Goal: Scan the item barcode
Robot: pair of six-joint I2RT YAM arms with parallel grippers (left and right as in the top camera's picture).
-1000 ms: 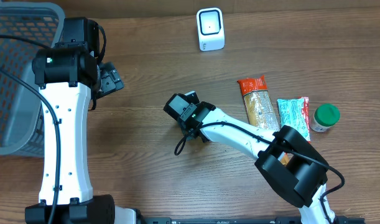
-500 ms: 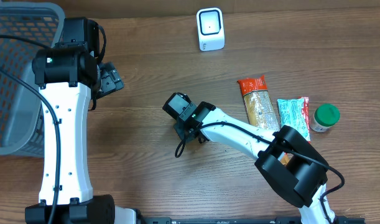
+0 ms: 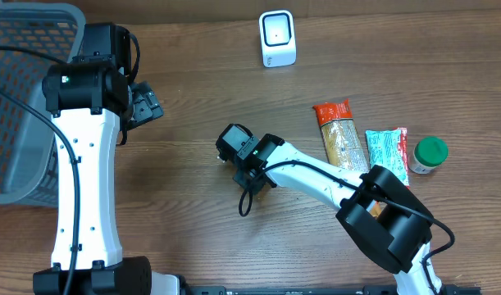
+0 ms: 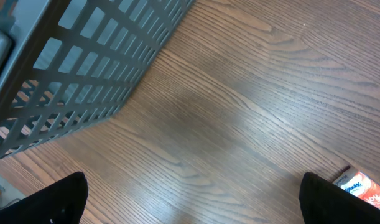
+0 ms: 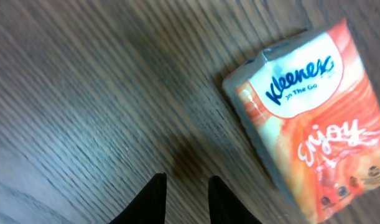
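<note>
At the right gripper (image 5: 188, 202): fingers only a narrow gap apart, nothing between them, tips low over the table (image 5: 71, 93). Just ahead and off to one side, flat on the wood, a Kleenex tissue pack (image 5: 301, 112) in orange and white film, printed face up, clear of the fingertips. Hidden beneath the wrist in the overhead view. Probably the item to scan, being nearest. No barcode visible on this face; likely on the underside.

Likely very light, soft and squashy, with slick film prone to sliding on wood. Not fragile, but easy to crumple. Best to widen the fingers first, then pinch gently across the narrow width near the middle, leaving the barcode side uncovered. Expect skidding if nudged by one finger alone.

Farther out, toward the table's far side, a white scanner (image 3: 278, 38) with a dark window, well apart from the pack, with open wood between. To the right, in a row, an orange-topped packet (image 3: 340, 135), a green-and-white packet (image 3: 387, 154) and a green-lidded jar (image 3: 429, 156), all out of the way. On the far left, a grey basket (image 3: 20, 98), and near its wall the left gripper (image 4: 196, 202), spread fully wide, empty, above bare table. Nothing seen blocking the route to the scanner.
</note>
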